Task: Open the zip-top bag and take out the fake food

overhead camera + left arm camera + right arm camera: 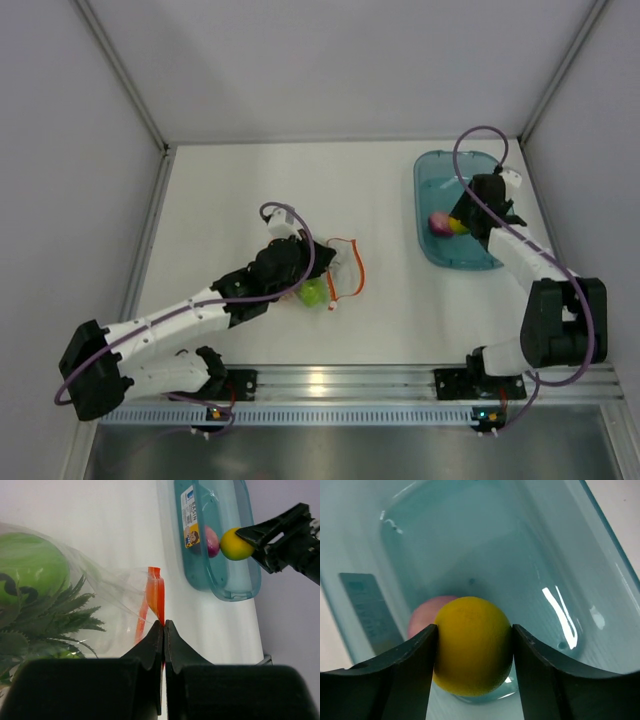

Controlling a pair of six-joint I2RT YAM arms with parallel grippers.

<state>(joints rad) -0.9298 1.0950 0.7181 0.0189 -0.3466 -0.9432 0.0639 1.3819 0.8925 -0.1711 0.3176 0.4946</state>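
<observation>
Zip-top bag: lies on the worktop near its middle, just ahead of the left arm. The film is clear and crinkled, and the orange-red zip strip stands up along one edge.
Bag contents: behind the film we see a light green piece and a spiky green pineapple crown. We cannot tell whether it holds more fake food.
Left claw: jaws together, pinched on the zip strip. We judge that this grip anchors the bag and keeps its mouth accessible.
Right claw: opening around a yellow piece, low inside the tub, well apart from the bag.
Tub: translucent blue, at the right of the worktop. A pink ball lies in it just beside the yellow piece.
Progress: we judge unloading partly done.
</observation>
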